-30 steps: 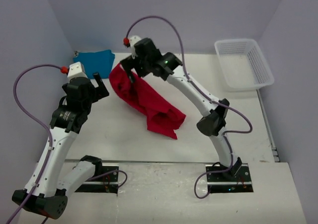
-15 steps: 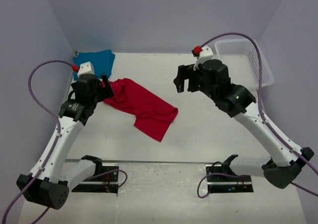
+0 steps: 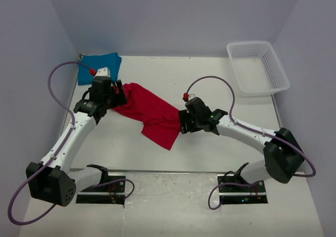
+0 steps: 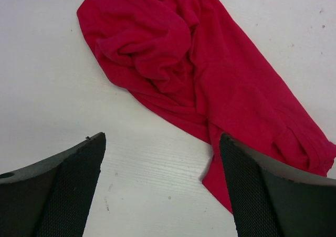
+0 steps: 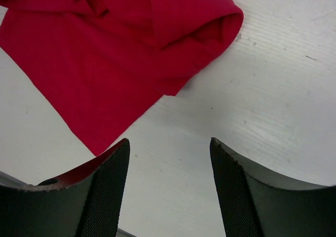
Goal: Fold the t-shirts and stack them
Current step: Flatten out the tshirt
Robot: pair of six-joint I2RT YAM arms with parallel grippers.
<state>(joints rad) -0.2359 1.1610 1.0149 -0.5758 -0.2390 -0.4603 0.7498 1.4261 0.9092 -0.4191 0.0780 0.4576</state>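
The red t-shirt lies crumpled and stretched diagonally across the table's middle. It fills the top of the left wrist view and the upper left of the right wrist view. The teal-blue t-shirt lies folded at the back left corner. My left gripper is open and empty, well above the red shirt's bunched left end; the table shows between its fingers. My right gripper is open and empty at the shirt's right edge, with bare table between its fingers.
A white mesh basket stands at the back right. The table meets walls at the back and on both sides.
My right gripper let go of the lifted red shirt, which dropped flat. The right arm swung right, then came down low at the shirt's right edge. My left gripper moved in to its left end.
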